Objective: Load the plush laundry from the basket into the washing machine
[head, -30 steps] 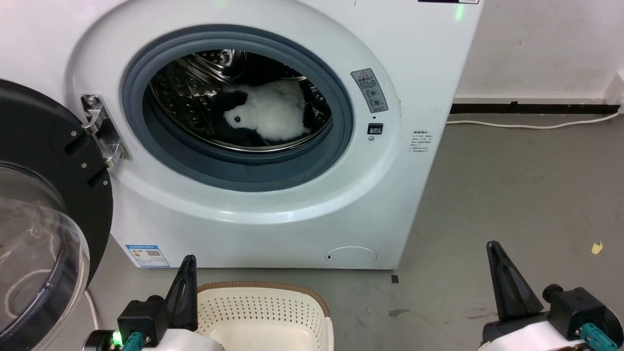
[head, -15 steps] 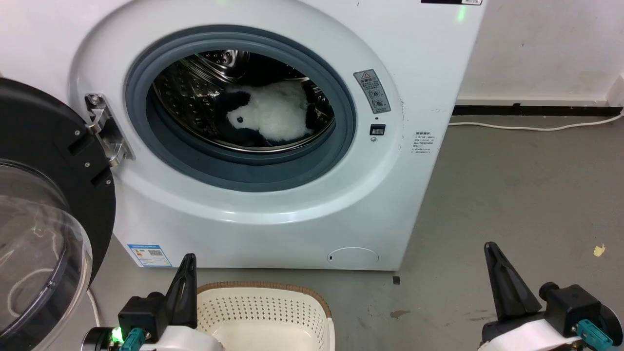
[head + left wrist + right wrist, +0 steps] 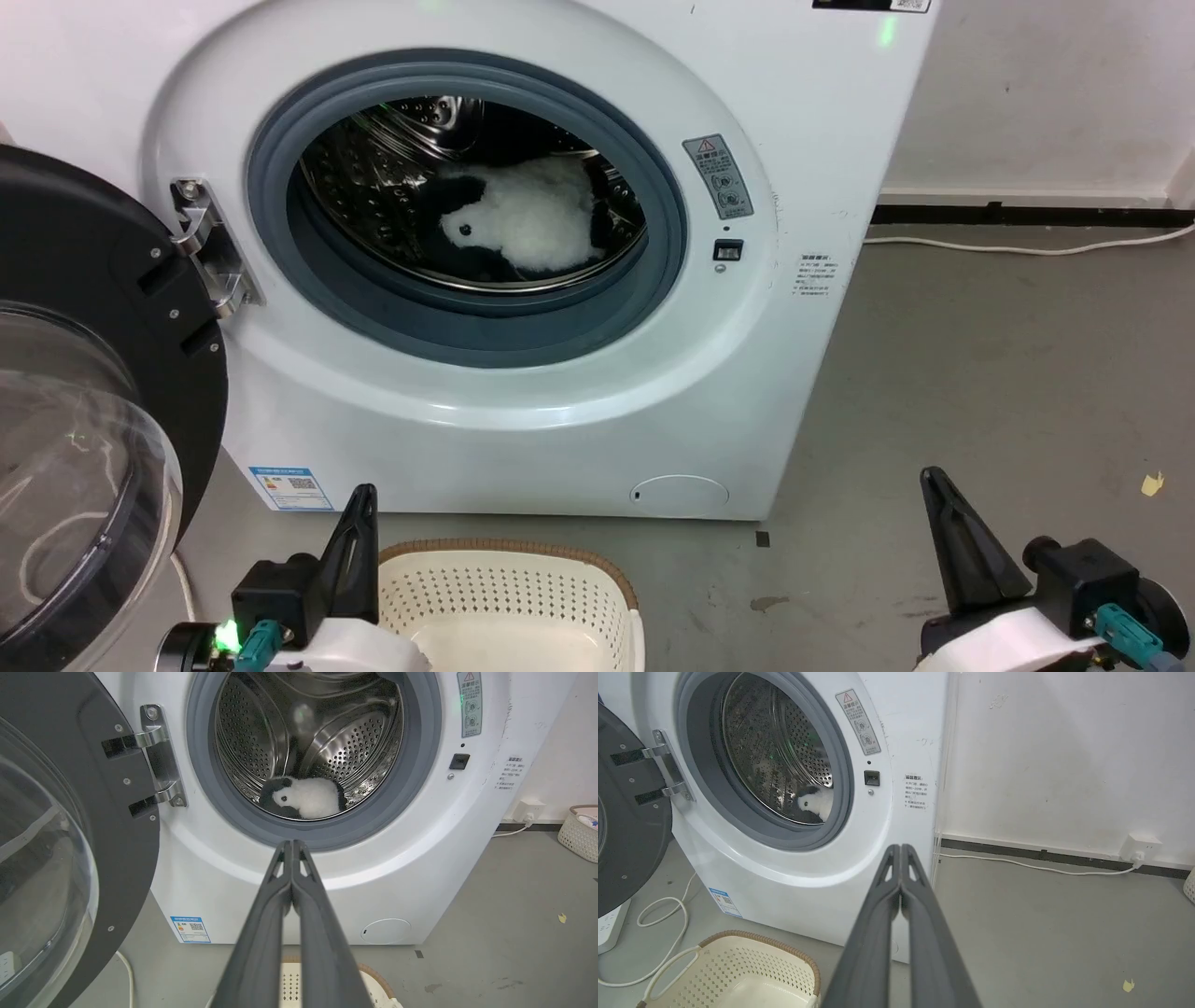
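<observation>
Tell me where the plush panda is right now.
The plush panda lies in the washing machine, on the bottom of its steel drum behind the grey door seal, upper middle of the head view, the open door to its left.

Laundry [image 3: 527,219] in washing machine [image 3: 523,401]; basket [image 3: 504,593] before, seemingly apart.

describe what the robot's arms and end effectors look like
The left end effector and right end effector each have two long dark grey fingers tapering to a point, with small cut-outs near the tips. Behind each sits a black block on a white forearm shell with a teal plug; a green light glows on the left one.
</observation>
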{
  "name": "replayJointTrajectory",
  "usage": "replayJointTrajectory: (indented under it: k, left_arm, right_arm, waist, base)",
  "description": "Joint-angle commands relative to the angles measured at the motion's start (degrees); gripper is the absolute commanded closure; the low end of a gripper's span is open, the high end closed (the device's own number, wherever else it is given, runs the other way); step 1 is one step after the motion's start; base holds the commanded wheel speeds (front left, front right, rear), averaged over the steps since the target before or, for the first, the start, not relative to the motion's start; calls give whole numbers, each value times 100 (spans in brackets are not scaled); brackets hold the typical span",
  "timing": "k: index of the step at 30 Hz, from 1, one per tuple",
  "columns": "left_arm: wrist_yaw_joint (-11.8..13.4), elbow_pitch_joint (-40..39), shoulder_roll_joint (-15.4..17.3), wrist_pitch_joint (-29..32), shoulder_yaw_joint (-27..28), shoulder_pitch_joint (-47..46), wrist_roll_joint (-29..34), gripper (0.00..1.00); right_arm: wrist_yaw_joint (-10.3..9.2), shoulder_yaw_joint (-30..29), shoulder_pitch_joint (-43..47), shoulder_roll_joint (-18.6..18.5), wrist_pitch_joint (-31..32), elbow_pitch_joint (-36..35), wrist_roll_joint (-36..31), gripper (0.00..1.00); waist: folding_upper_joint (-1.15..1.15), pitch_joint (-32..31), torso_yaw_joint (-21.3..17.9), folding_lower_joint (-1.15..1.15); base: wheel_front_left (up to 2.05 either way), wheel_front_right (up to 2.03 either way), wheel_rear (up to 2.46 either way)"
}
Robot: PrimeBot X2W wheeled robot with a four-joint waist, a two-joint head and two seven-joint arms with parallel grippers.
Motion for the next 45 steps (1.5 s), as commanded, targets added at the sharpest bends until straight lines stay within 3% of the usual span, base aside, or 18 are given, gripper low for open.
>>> replayJointTrajectory:
  k: [1, 45]
  left_arm:
    - [30, -28, -15, 42, 15, -91, 52, 100]
    - [54, -192, -62, 569, 114, -198, 382, 100]
  right_arm:
    - [-2, -12, -111, 3, 31, 19, -48, 100]
    - [-4, -50, -237, 5, 559, 44, -301, 100]
  waist:
    - [0, -2, 4, 0]
    - [0, -51, 113, 0]
  base:
    - [0, 0, 0]
    - [0, 0, 0]
